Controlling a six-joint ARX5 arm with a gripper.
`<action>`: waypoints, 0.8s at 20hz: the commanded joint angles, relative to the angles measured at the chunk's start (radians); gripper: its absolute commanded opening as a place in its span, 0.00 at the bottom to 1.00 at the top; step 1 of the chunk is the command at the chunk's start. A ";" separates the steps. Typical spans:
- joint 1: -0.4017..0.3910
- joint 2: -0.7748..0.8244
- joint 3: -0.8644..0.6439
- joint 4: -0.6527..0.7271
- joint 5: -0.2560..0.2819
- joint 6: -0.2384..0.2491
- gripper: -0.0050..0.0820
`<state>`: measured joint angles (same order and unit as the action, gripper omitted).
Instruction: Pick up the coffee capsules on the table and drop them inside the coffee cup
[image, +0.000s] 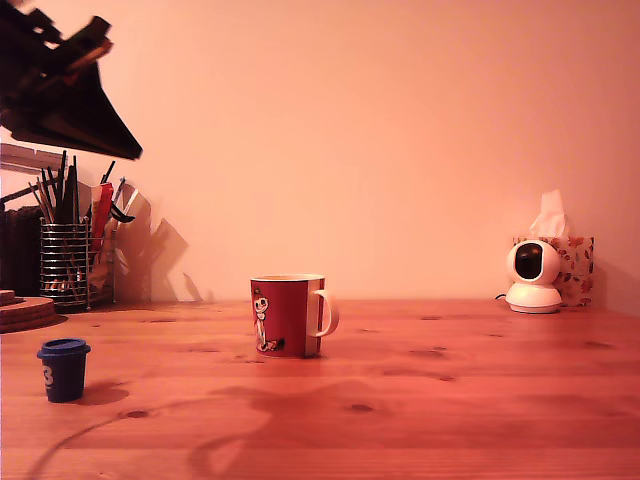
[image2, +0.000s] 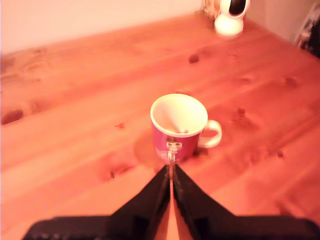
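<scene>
- Red coffee cup (image: 287, 315) upright mid-table, white handle toward the exterior view's right; bare planks of the table (image: 450, 400) open on every side of it.
- Dark blue coffee capsule (image: 63, 369) with a white mark, standing near the table's edge at the exterior view's left, well apart from the cup.
- Wire utensil holder (image: 66, 262) at the back-left corner, white camera (image: 532, 276) and tissue box (image: 570, 262) at the back-right corner in the exterior view.
- Gripper (image2: 171, 172) in wrist view: dark fingers pressed nearly together, nothing between them, tips pointing at the cup.
- Wrist view only: white cup interior, contents unclear.
- Exterior view only: capsule and holder; arm (image: 55, 85) dark at upper left.
</scene>
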<state>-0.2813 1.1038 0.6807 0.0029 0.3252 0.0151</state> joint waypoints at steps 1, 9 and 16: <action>-0.002 -0.053 -0.036 0.062 -0.019 -0.017 0.04; -0.003 -0.144 -0.068 -0.092 -0.054 -0.079 0.04; -0.023 -0.293 -0.073 -0.231 -0.173 -0.135 0.04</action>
<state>-0.3012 0.8131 0.6281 -0.2096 0.1570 -0.1047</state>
